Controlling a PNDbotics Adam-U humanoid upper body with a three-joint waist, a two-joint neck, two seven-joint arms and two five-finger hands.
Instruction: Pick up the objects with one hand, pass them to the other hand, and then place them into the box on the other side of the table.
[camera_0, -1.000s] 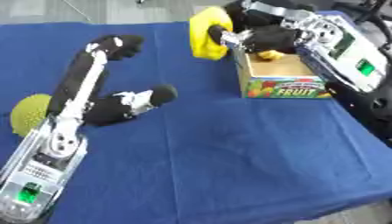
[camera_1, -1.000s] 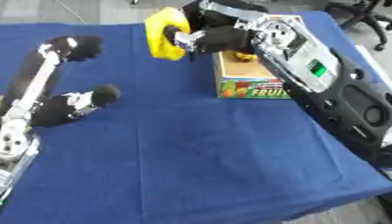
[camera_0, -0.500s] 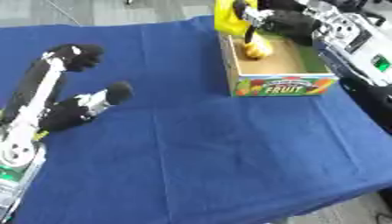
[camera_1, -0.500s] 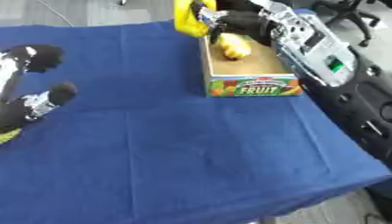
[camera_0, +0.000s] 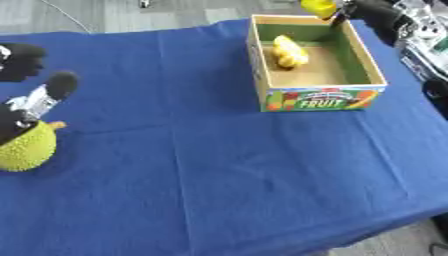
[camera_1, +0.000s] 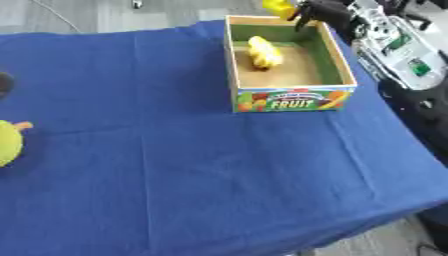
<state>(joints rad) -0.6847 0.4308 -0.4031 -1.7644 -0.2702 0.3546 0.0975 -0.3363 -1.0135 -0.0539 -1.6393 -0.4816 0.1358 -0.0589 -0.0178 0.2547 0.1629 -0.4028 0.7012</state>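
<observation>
A cardboard fruit box (camera_0: 320, 97) stands at the far right of the blue table, with a yellow fruit (camera_0: 288, 51) lying inside it. My right hand (camera_1: 320, 11) hangs over the box's far rim, shut on a yellow object (camera_1: 278, 7) that is cut off by the top edge. At the left edge my left hand (camera_0: 35, 95) is open, fingers spread, just above a bumpy yellow-green fruit (camera_0: 24, 146) on the cloth.
The blue tablecloth (camera_0: 219, 165) covers the table; its near edge runs across the lower right corner. My right arm (camera_1: 394, 47) with its silver casing lies along the right side beyond the box.
The camera has swung, so the whole picture shifted. My right hand carried the yellow object from beside the box to over its far rim. My left hand drew back toward the yellow-green fruit.
</observation>
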